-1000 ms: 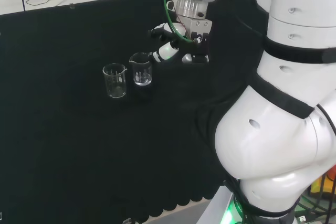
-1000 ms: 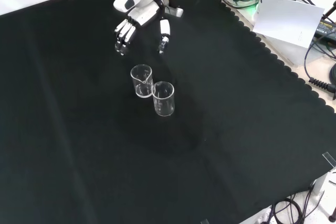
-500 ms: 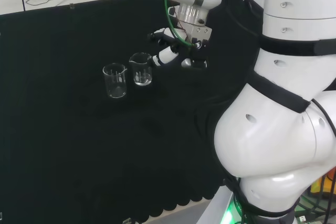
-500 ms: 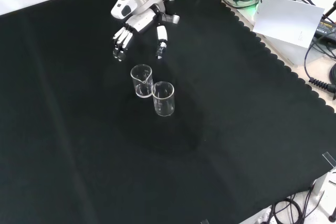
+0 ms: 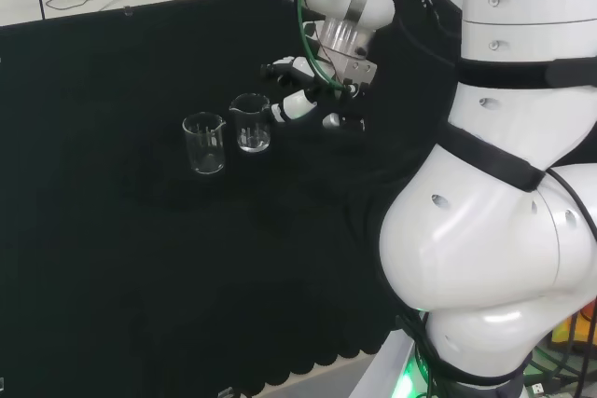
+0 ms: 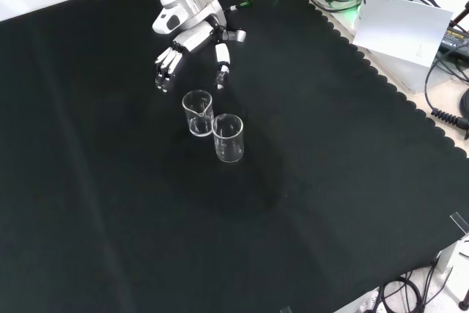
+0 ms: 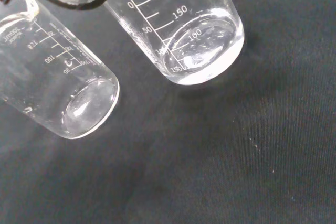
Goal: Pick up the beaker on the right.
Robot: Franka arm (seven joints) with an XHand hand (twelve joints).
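Two clear beakers, one holding a little clear liquid, stand side by side, almost touching, on the black cloth. In the head view one beaker is on the left and the other beaker on the right. The front view shows that right-hand beaker higher up and the other beaker lower. My hand hovers just to the right of the right-hand beaker in the head view. It is open, with fingers and thumb spread, and holds nothing. The wrist view shows both beakers close below the palm.
The arm's white links take up the head view's right side. Beyond the cloth's scalloped edge in the front view lie cables and a white box. Bare cloth lies all around the beakers.
The hand has moved closer to the beakers: leftward in the head view, down and slightly left in the front view. Its fingers stay spread. Neither beaker has moved.
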